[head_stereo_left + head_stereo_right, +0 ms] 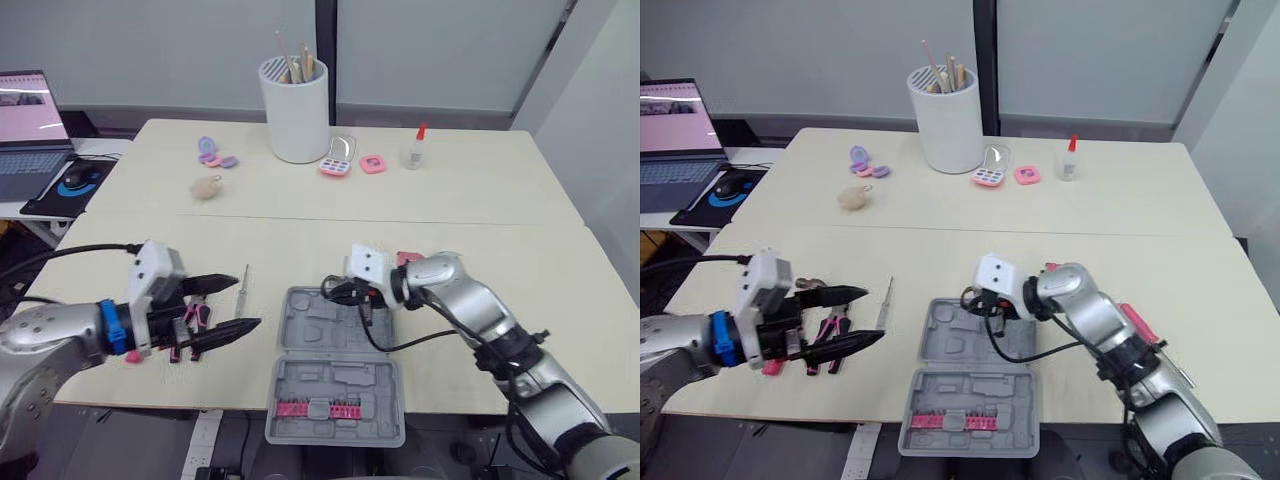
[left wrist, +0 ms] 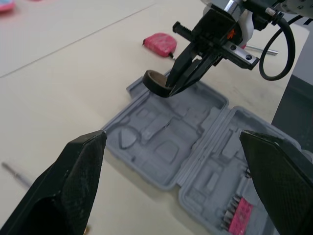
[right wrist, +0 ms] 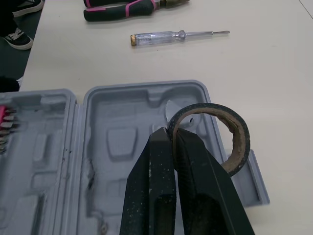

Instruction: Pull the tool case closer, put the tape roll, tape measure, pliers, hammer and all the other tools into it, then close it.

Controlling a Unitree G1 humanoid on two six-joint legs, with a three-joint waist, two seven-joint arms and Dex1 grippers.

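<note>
The grey tool case [image 1: 335, 365] lies open at the table's front edge, with a row of pink bits [image 1: 320, 408] in its near half. My right gripper [image 1: 338, 291] hangs just above the case's far half, shut on a black tape roll [image 3: 242, 132] by its rim. The left gripper [image 1: 245, 303] is open, left of the case and well above the table. Pink-handled pliers [image 1: 830, 328] lie under it, partly hidden. A clear-handled screwdriver [image 1: 243, 280] lies between the pliers and the case. The pink tape measure [image 2: 160, 42] sits behind my right wrist.
A white cup of sticks [image 1: 295, 110], small pink and purple items [image 1: 338, 166] and a glue bottle [image 1: 415, 150] stand on the far table. A laptop [image 1: 30, 130] sits at the far left. A pink-handled tool [image 1: 1137, 325] lies right of my right arm.
</note>
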